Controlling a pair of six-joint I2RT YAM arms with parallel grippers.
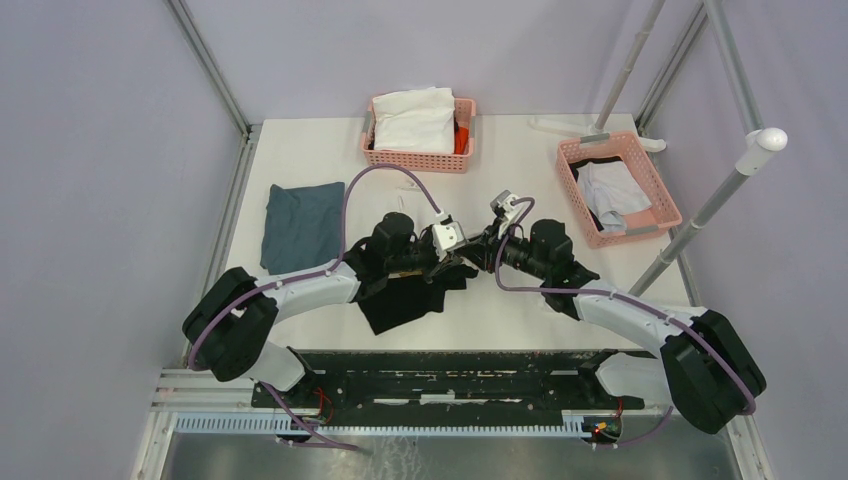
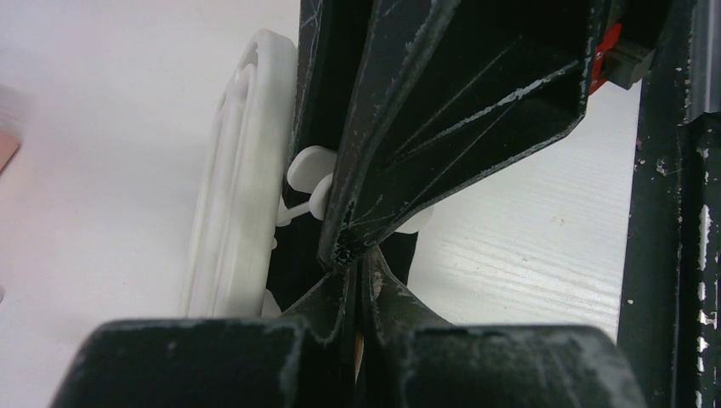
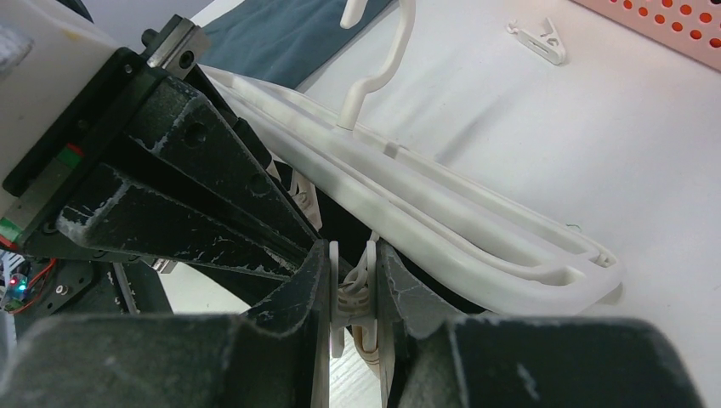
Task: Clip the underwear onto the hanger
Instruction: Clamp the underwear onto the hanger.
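The black underwear [image 1: 410, 298] lies in a heap at the table's middle, partly under my left arm. The white hanger [image 3: 476, 223] is held tilted above the table, hook [image 3: 374, 68] pointing away; in the top view the arms mostly hide it. My two grippers meet tip to tip. My right gripper [image 3: 351, 255] [image 1: 480, 250] is shut on a white hanger clip [image 3: 353, 285] and squeezes its two wings. My left gripper [image 2: 361, 263] [image 1: 462, 262] is shut on the underwear [image 2: 293, 265]; a sliver of its tan waistband [image 3: 367, 340] shows between the jaws, right at the clip.
A folded blue-grey cloth [image 1: 300, 225] lies left. A pink basket [image 1: 420, 162] with a white garment [image 1: 415, 120] stands at the back, another pink basket [image 1: 640, 230] at the right. A loose white clip [image 3: 536, 38] lies beyond the hanger. A slanted white pole [image 1: 700, 215] crosses the right side.
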